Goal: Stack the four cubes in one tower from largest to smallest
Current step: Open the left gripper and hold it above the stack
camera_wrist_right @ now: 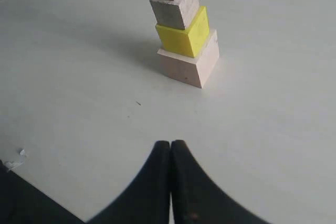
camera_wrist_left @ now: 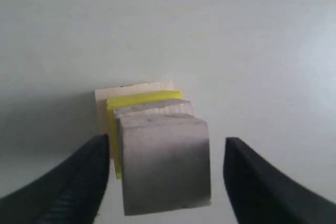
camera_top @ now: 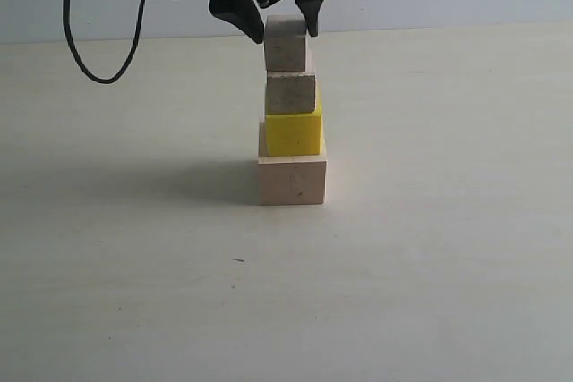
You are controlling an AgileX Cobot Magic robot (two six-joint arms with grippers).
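The tower stands mid-table: the large bare-wood cube (camera_top: 292, 181) at the bottom, the yellow cube (camera_top: 294, 134) on it, a small wood cube (camera_top: 290, 93) above, and the smallest wood cube (camera_top: 286, 44) on top. My left gripper (camera_top: 279, 22) hangs over the top cube, open, one finger on each side. In the left wrist view that top cube (camera_wrist_left: 165, 166) sits between the fingers (camera_wrist_left: 89, 177) with a gap on both sides. My right gripper (camera_wrist_right: 170, 144) is shut and empty, well back from the tower (camera_wrist_right: 184, 38).
A black cable (camera_top: 98, 73) loops down above the table at the back left. The pale tabletop (camera_top: 448, 248) spreads around the tower. A tiny dark speck (camera_top: 237, 260) lies in front of it.
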